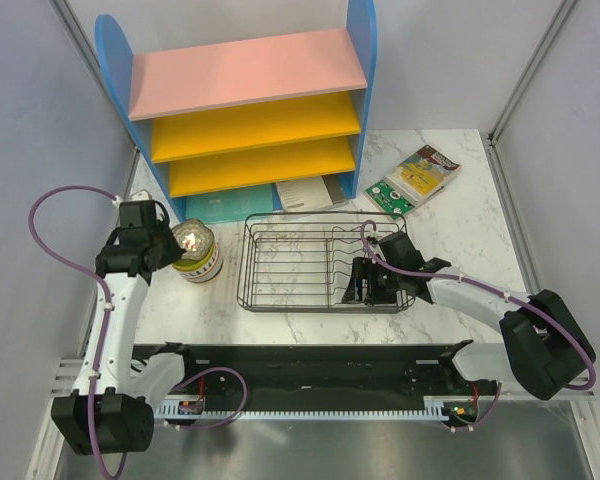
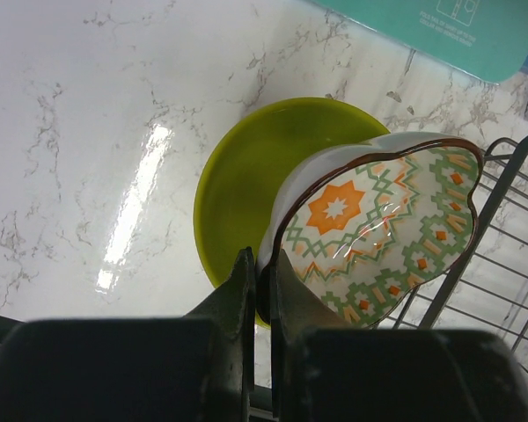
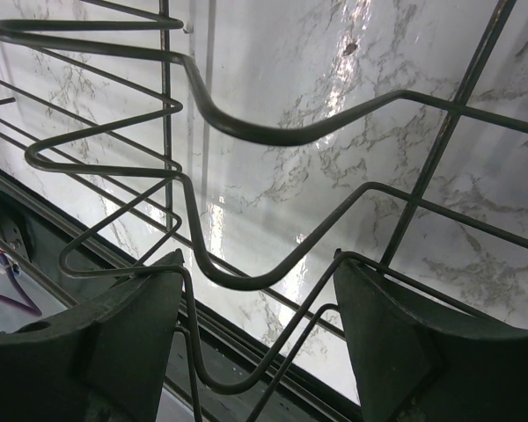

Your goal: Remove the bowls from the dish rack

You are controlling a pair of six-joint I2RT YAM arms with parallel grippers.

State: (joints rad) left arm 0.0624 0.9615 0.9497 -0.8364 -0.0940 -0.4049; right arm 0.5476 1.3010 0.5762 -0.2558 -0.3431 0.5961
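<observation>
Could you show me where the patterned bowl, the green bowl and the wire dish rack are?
patterned bowl (image 2: 378, 229): left wrist view, on its painted inside.
green bowl (image 2: 238, 185): left wrist view, on its inner surface.
dish rack (image 1: 290, 265): top view, on its bare wire floor.

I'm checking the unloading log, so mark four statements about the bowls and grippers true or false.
1. The left gripper is shut on the patterned bowl's rim. True.
2. The right gripper holds a bowl. False: it is open and empty, with its fingers among the rack's wires.
3. The green bowl sits in the rack. False: it stands on the table, left of the rack.
4. The patterned bowl is above the green bowl. True.
</observation>
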